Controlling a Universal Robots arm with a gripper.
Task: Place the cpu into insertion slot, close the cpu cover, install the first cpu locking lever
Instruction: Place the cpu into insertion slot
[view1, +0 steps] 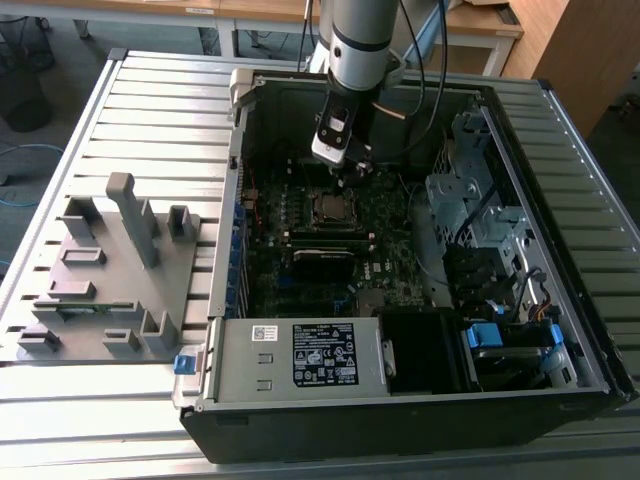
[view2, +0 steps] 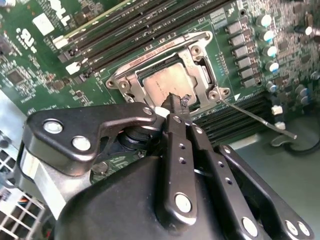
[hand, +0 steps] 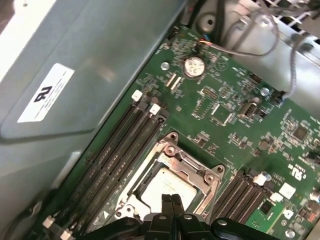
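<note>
The cpu (view2: 162, 82) lies flat in the insertion slot (view2: 120, 84), its dull silver top showing through the window of the cpu cover (view2: 199, 62), which is folded down over it. A thin metal locking lever (view2: 260, 120) sticks out free from one corner of the socket. My gripper (view2: 178, 102) hangs just above the edge of the chip, its two black fingers pressed together with nothing between them. The first wrist view has the gripper (hand: 171, 199) over the cpu (hand: 165, 184) and cover (hand: 187, 162). In the exterior view the gripper (view1: 352, 170) hovers inside the case beside the socket (view1: 332, 208).
Long black memory slots (view2: 130, 30) run along both sides of the socket. The case walls, a drive cage (view1: 470, 190) and a grey power supply box (view1: 300, 355) hem in the board. A grey fixture tray (view1: 110, 270) stands on the table at the exterior view's left.
</note>
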